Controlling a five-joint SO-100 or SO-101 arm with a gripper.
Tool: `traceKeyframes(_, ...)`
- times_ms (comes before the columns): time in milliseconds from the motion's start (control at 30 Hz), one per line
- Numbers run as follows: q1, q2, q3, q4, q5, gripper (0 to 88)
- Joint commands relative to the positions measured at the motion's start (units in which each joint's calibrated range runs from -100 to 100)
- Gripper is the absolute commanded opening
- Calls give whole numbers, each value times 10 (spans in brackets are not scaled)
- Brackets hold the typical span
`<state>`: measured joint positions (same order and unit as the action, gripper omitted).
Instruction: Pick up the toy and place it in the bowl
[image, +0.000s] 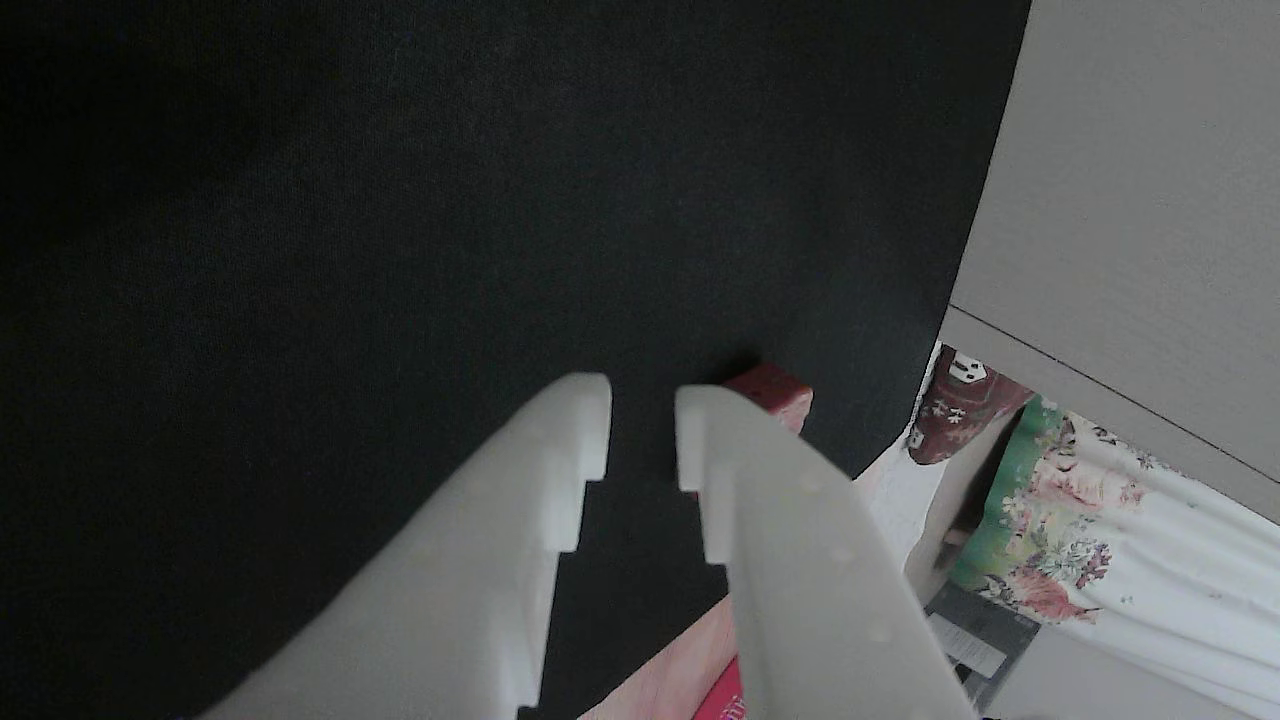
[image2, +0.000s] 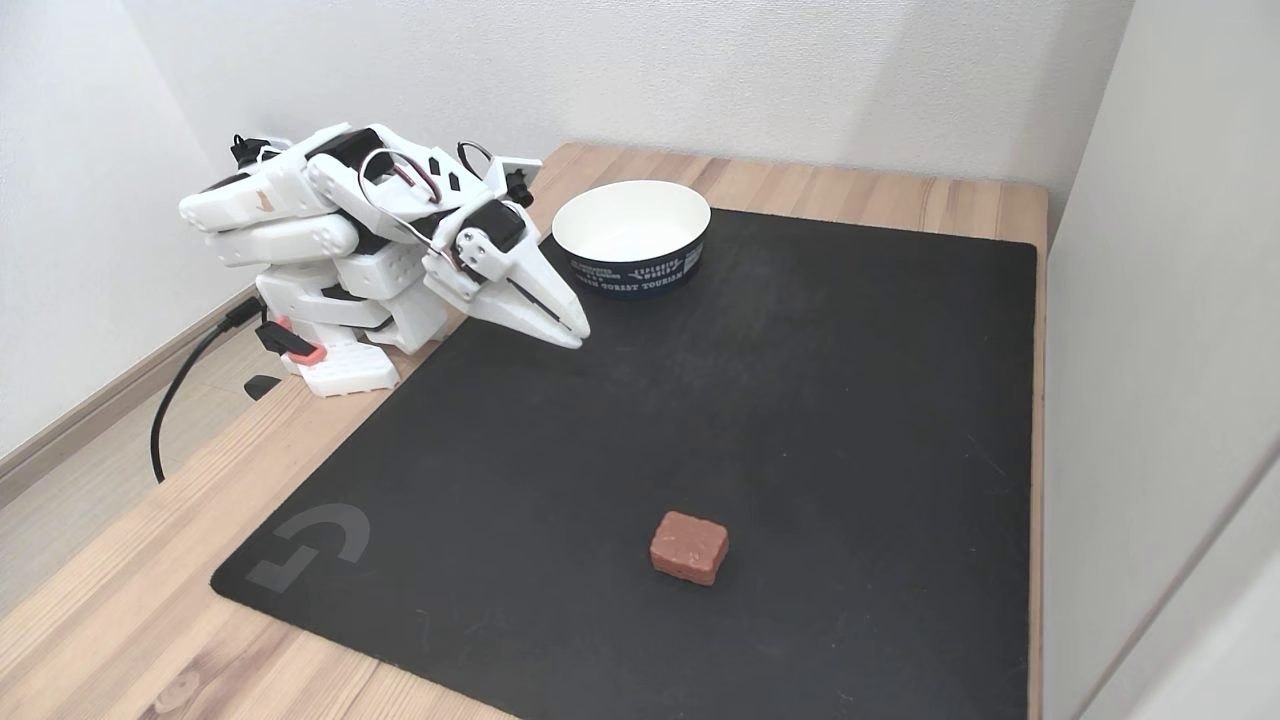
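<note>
The toy (image2: 689, 547), a small dark-red block with rounded corners, lies on the black mat toward the near side in the fixed view. In the other view the toy (image: 775, 390) peeks out behind the right fingertip. The bowl (image2: 630, 225), white inside with a dark printed band, stands at the mat's far edge. My white gripper (image2: 575, 335) hangs low over the mat's far left corner, just left of the bowl and far from the toy. Its fingers (image: 560, 440) are a narrow gap apart with nothing between them; my gripper (image: 643, 430) points at bare mat.
The black mat (image2: 800, 400) covers most of the wooden table (image2: 120, 600). A pale wall panel (image2: 1160, 350) runs along the table's right side. The arm's base and a black cable (image2: 180, 390) sit at the far left. Floral fabric (image: 1080, 520) shows past the mat's edge.
</note>
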<state>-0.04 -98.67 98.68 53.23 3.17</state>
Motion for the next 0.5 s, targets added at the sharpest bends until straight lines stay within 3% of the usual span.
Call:
traceKeyframes(0,3,-7,8,2,0,26)
traceKeyframes(467,7,-7,8,3,-3,26)
